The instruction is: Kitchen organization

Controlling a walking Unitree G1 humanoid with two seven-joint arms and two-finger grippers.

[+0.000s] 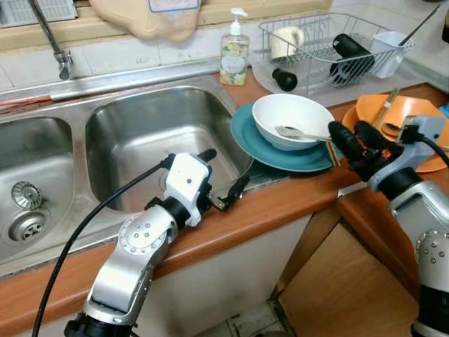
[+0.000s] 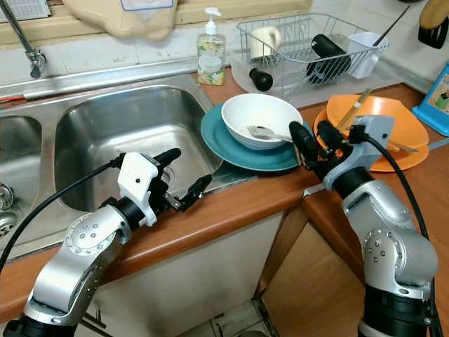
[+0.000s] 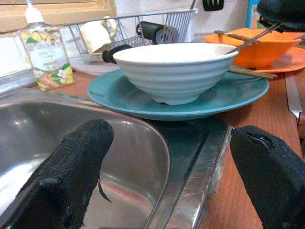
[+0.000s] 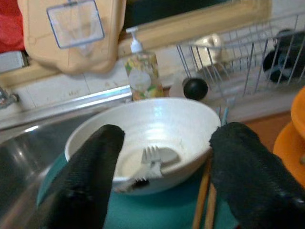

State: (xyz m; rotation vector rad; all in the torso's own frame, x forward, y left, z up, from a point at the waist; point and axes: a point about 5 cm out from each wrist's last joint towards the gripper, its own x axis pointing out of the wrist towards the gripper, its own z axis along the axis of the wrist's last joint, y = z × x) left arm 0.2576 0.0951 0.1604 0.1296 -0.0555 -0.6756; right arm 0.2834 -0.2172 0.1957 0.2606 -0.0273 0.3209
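A white bowl (image 1: pixel 291 116) with a metal fork (image 1: pixel 293 132) in it stands on a teal plate (image 1: pixel 270 151) on the wooden counter, right of the sink. My right gripper (image 1: pixel 354 137) is open and empty just right of the bowl, its fingers pointing at it; the fork's handle reaches toward it. The right wrist view has the bowl (image 4: pixel 143 129) and fork (image 4: pixel 150 162) between the black fingers (image 4: pixel 90 176). My left gripper (image 1: pixel 223 172) hovers open and empty over the sink's front right corner, left of the plate; the left wrist view looks at the bowl (image 3: pixel 174 71).
Two steel sink basins (image 1: pixel 154 137) lie left, with a faucet (image 1: pixel 52 38) behind. A soap bottle (image 1: pixel 233 53) and a wire dish rack (image 1: pixel 330 45) holding cups stand at the back. An orange bowl on a plate (image 1: pixel 403 116) with chopsticks sits at the right. Wooden chopsticks (image 1: pixel 330 152) lie on the teal plate.
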